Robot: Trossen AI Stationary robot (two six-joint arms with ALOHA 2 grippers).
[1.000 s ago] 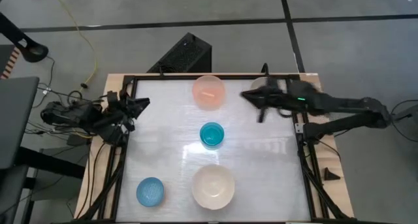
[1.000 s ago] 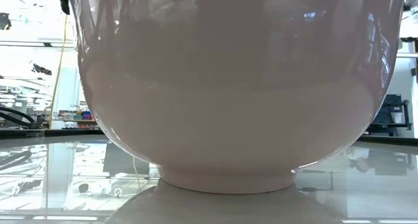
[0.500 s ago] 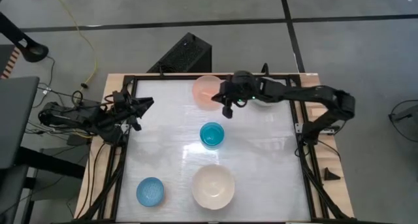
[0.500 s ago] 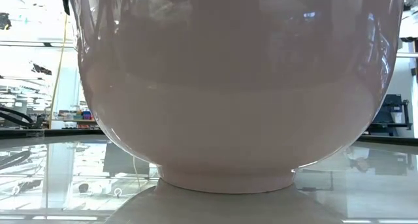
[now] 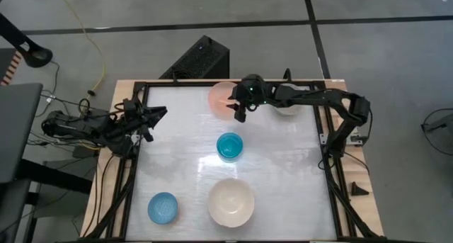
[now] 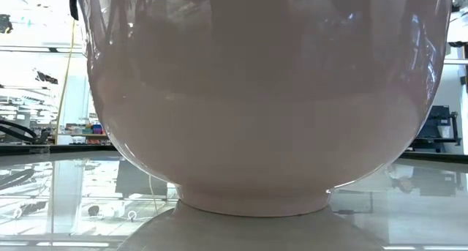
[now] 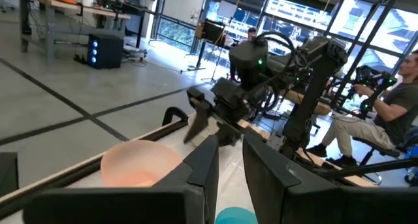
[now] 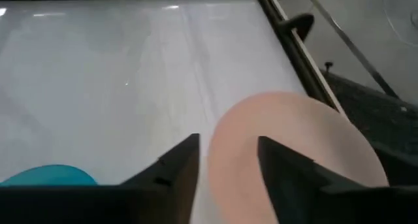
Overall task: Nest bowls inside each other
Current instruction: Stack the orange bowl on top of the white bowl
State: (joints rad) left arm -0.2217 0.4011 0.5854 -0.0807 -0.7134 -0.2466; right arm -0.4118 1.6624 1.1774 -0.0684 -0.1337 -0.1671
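Note:
Five bowls rest on their bases on the white table. The pink bowl (image 5: 221, 98) is at the far middle, and a pale grey-beige one (image 5: 287, 109) at the far right shows partly under my right arm. The teal bowl (image 5: 229, 147) is in the centre, the cream-white bowl (image 5: 231, 202) near the front, the light blue bowl (image 5: 163, 207) at the front left. My right gripper (image 5: 239, 112) is open over the pink bowl's right rim (image 8: 215, 152), one finger on either side; I cannot tell whether it touches. My left gripper (image 5: 154, 115) hovers at the left edge, fingers a narrow gap apart, holding nothing.
The cream-white bowl (image 6: 256, 119) fills the low view. A black frame (image 5: 325, 140) runs around the table. A black box (image 5: 199, 59) stands on the floor beyond the far edge. A person (image 7: 392, 113) sits beyond the table's right side. Bare table lies between the bowls.
My right gripper has swung from the table's far right toward the left and come down, ending over the pink bowl's right rim. The bowls have stayed where they were.

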